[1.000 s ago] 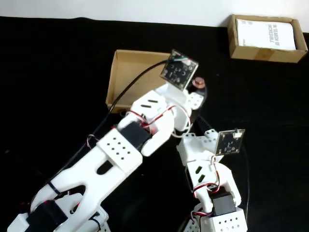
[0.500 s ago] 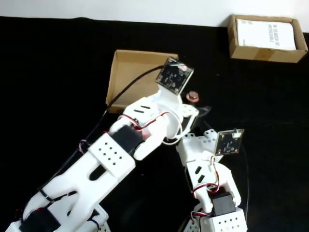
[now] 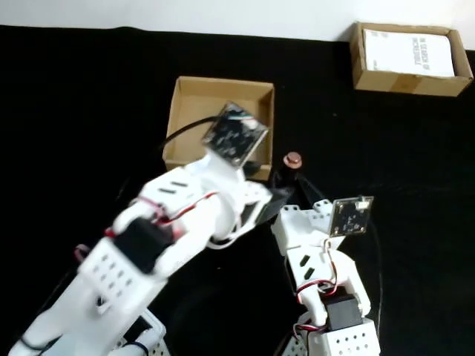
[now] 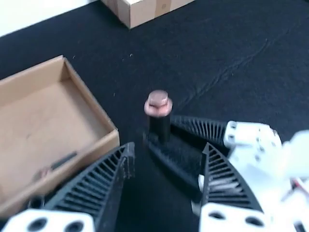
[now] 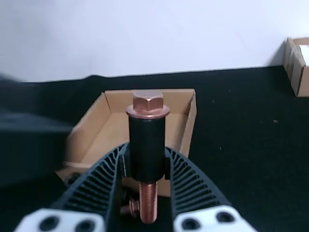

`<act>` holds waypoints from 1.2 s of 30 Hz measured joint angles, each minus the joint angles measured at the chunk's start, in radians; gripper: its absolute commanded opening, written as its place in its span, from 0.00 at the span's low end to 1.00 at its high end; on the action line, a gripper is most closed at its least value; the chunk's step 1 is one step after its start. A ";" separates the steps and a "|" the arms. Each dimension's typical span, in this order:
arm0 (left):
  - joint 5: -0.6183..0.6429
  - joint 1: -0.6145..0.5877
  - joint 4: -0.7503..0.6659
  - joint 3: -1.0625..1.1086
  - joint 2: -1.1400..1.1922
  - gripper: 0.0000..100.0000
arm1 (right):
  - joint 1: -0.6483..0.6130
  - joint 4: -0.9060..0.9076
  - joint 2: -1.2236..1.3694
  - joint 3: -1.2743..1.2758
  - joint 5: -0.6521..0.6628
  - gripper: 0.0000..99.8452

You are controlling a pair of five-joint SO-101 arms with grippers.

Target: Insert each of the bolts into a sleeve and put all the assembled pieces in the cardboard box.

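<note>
While the right tool (image 5: 146,153) sits closest to its own camera, its two ribbed black fingers (image 5: 96,188) are pressed onto a black sleeve (image 5: 145,137), pinching it upright. A copper bolt (image 5: 147,107) runs through this sleeve. Its hexagonal head rests on the top rim, and its threaded end sticks out below.

Just beside it, the left tool (image 4: 168,153) is spread wide. The held sleeve stands just ahead of the gap between that tool's fingers (image 4: 99,188), apart from both.

Beyond the two tools an open-topped cardboard box (image 3: 194,111) lies on the black surface (image 3: 89,89). The bolt and sleeve stand just beside its near corner, outside it. On the box floor, the left wrist view shows a dark piece (image 4: 60,162) with a coppery end lying flat.

Farthest off, near the back edge of the surface, a second cardboard box (image 3: 371,78) holds a white printed sheet (image 3: 408,52).
</note>
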 measured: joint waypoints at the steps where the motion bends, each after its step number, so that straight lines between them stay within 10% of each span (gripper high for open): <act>1: 0.000 -0.003 0.032 0.000 -0.031 0.20 | 0.000 0.000 0.000 0.000 0.000 0.01; 5: 0.000 -0.071 0.118 0.006 -0.149 0.01 | 0.006 0.000 0.003 -0.035 0.000 0.01; 20: 0.000 -0.542 0.124 0.466 -0.741 0.01 | 0.034 0.018 0.781 -0.669 0.012 0.01; 36: 0.239 -0.798 0.133 0.827 -0.905 0.01 | -0.037 0.018 1.564 -1.168 0.601 0.01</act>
